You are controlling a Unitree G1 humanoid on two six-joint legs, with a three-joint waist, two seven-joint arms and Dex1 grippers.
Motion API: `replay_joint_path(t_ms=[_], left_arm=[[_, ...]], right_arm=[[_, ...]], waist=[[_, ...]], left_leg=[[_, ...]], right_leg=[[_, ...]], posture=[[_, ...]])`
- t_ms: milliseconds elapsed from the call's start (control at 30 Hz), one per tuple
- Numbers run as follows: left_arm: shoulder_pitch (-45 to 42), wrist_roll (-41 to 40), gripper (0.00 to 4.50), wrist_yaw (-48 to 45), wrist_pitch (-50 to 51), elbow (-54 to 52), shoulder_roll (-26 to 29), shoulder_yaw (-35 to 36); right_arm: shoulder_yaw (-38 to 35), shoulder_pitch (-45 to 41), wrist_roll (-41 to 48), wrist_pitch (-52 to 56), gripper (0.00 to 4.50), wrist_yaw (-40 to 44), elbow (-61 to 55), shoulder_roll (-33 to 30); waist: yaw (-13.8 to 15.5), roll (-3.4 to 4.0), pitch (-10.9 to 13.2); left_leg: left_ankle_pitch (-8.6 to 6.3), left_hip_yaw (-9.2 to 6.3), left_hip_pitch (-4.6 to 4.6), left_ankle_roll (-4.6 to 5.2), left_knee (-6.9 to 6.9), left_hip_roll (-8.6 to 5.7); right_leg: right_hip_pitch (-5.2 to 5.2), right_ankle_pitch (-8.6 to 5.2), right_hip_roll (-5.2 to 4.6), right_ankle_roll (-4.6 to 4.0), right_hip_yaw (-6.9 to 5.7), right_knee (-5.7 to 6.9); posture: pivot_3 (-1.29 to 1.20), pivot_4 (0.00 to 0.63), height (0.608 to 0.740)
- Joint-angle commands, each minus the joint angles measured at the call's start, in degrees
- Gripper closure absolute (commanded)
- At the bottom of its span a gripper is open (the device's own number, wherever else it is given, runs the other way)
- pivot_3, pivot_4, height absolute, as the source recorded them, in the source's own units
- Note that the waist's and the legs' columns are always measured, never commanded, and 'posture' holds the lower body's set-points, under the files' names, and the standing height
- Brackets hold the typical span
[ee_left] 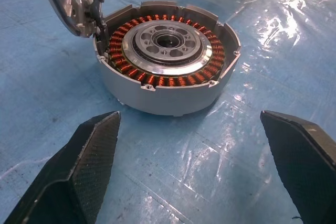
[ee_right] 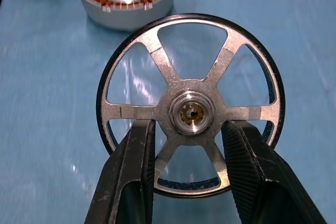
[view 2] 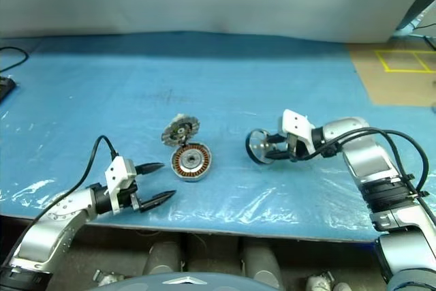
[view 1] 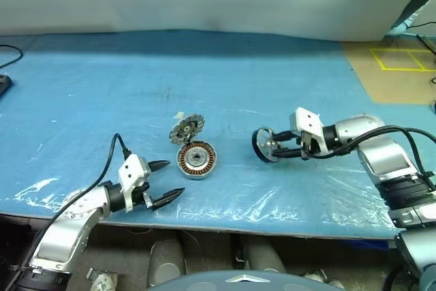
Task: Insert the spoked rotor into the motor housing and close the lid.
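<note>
Spoked rotor (ee_right: 191, 106), a flat wheel w/ thick black rim, silver spokes and silver hub, sits right of centre in the head views, held on edge just above the blue plastic-covered table (view 1: 102, 86). Right gripper (ee_right: 189, 145) has its black fingers pinched on the hub region from both sides, jaws narrow around it.

Motor housing (view 1: 196, 160), a squat round silver can w/ copper windings ringing a silver hub, rests open-side up at centre of frame, well apart from the rotor. Lid (view 1: 187, 128), a ribbed silver disc, leans tilted against the housing's far-left edge, touching it.

Step in hand, as I read it: carry rotor over to the housing. To do it well: turn the wheel flat, line hub w/ housing bore, lower straight so rim drops around the windings w/o snagging; mind the leaning lid, which could get knocked.

Right arm reaches in from the right edge, wrist bent so the gripper points toward frame left. Left gripper (view 1: 163, 184) hovers lower left, aimed at the housing, jaws spread wide, holding nothing.
</note>
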Motion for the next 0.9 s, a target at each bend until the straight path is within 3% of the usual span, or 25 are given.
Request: replay_joint_path(t_ms=[33,267,900], left_arm=[[0.1,-1.0,0.0,-0.9,-0.9,-0.8,0.7,1.2],[1.0,-0.9,0.0,-2.2,-3.3,1.1,0.8,1.8],[1.1,1.2,0.0,-4.0,-15.9,10.6,-1.7,1.2]], right_arm=[[1.9,-2.4,1.5,-0.2,3.0,0.6,-3.2,3.3],[7.7,-7.3,-1.2,-2.1,3.0,0.0,-1.1,10.9],[13.7,-12.9,-6.4,-8.7,3.0,0.4,8.7,19.3]], waist=[[0.1,0.0,0.0],[0.1,0.0,0.0],[0.1,-0.01,0.0]], left_leg=[[0.0,0.0,0.0,0.0,0.0,-0.01],[0.0,-0.01,-0.11,-0.01,0.0,-0.03],[0.0,-0.01,-0.1,-0.02,0.0,-0.01]], right_leg=[[0.0,0.0,0.0,0.0,0.0,0.0],[-0.07,0.01,-0.04,-0.01,-0.01,0.0],[-0.06,0.02,-0.03,-0.02,-0.02,0.01]], posture=[[0.0,0.15,0.74],[0.0,0.15,0.74],[0.0,0.15,0.74]])
